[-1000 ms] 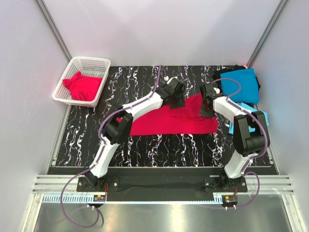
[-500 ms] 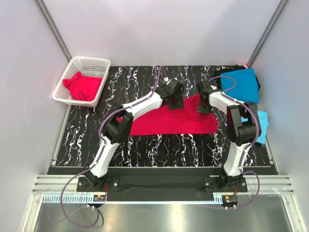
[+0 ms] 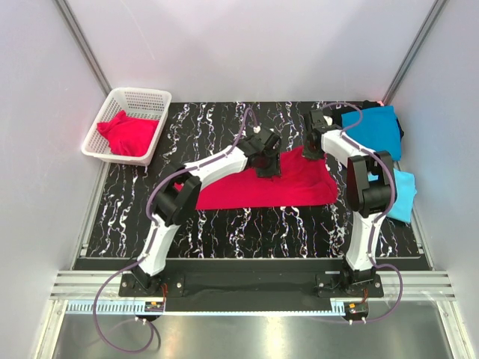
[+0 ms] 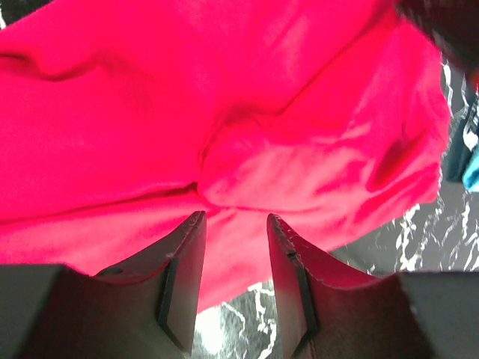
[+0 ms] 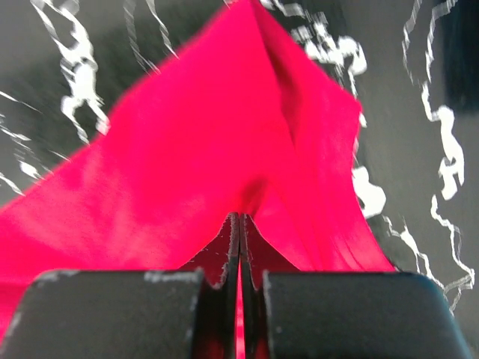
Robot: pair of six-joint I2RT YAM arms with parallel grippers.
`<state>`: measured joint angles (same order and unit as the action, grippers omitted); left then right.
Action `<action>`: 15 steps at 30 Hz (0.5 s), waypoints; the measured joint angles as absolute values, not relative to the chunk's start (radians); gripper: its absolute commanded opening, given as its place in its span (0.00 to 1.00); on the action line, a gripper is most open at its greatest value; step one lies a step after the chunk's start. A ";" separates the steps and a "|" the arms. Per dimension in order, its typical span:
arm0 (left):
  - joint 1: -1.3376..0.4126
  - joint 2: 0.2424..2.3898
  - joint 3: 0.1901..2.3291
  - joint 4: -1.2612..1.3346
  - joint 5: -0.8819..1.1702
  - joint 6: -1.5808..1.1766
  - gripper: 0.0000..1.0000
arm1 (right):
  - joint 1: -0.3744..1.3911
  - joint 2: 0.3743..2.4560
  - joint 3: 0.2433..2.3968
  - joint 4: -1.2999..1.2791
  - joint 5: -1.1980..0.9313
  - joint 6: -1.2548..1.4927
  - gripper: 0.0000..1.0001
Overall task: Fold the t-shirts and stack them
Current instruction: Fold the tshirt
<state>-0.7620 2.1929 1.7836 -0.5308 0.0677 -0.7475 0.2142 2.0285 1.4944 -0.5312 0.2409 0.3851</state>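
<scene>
A crimson-red t-shirt lies spread across the middle of the black marbled table. My right gripper is at its far right corner, shut on a pinch of red cloth that rises in a peak to the jaws. My left gripper is over the shirt's middle, open, its fingers apart with the red cloth just beyond them and nothing between. A teal-blue t-shirt lies folded at the back right, and a sky-blue one lies beside it, nearer.
A white mesh basket at the back left holds another red t-shirt. Grey walls close in the table on both sides and behind. The metal rail with both arm bases runs along the near edge.
My right gripper closed on the red shirt's corner and moved toward the back, drawing that corner with it. My left gripper shifted slightly and stayed open.
</scene>
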 measured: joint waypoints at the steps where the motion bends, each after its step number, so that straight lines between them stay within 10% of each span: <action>1: -0.762 2.180 1.774 -0.529 0.067 -0.742 0.42 | 0.214 2.038 1.515 -0.530 0.236 0.382 0.00; 15: -0.765 2.133 1.768 -0.531 0.078 -0.715 0.43 | 0.208 2.088 1.587 -0.513 0.205 0.347 0.17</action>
